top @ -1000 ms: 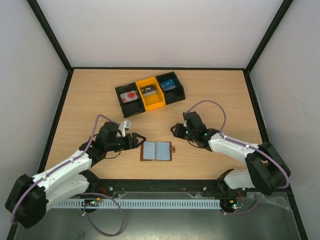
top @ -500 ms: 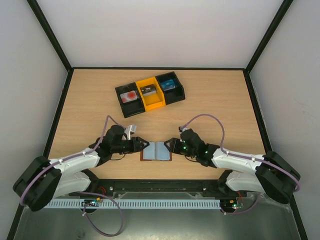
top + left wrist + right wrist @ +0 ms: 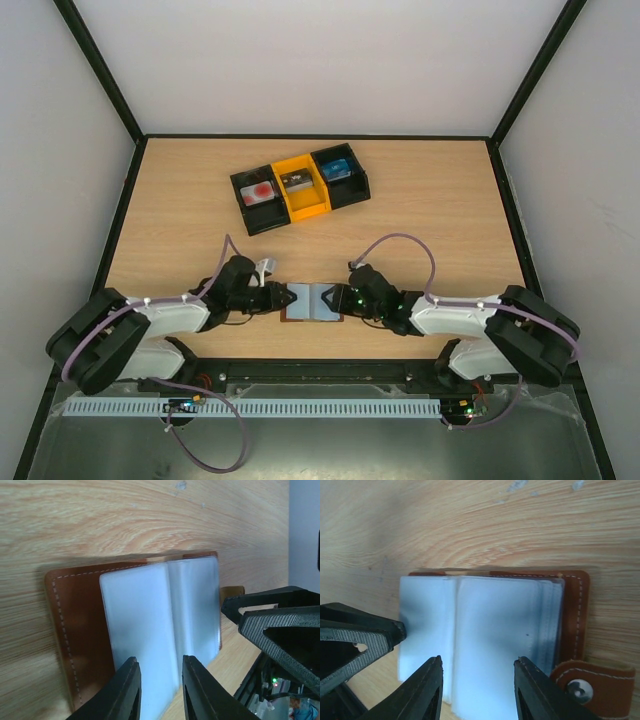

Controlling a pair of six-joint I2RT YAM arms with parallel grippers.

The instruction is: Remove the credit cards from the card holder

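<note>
A brown card holder point(image 3: 313, 302) lies open and flat on the wooden table point(image 3: 430, 200), near the front edge, between the two robot arms. Its pale blue-grey plastic sleeves point(image 3: 150, 630) face up, and no card edge shows in them. A snap tab point(image 3: 580, 685) sticks out from the middle of its right side.

A second ago both arms hung back from it. Now the left pincer point(image 3: 284, 297) is at its left edge and the right pincer point(image 3: 341, 298) is at its right edge, while the holder has not moved. The left jaws have narrowed to a slim gap over a sleeve, but whether they pinch it cannot be told. The right jaws stand apart, straddling the other sleeve and holding nothing.

This looks like the start of working a sleeve open.

Farther back sits a black-and-yellow tray point(image 3: 308, 210), with a white card with a red dot point(image 3: 260, 190) in its left compartment.
</note>
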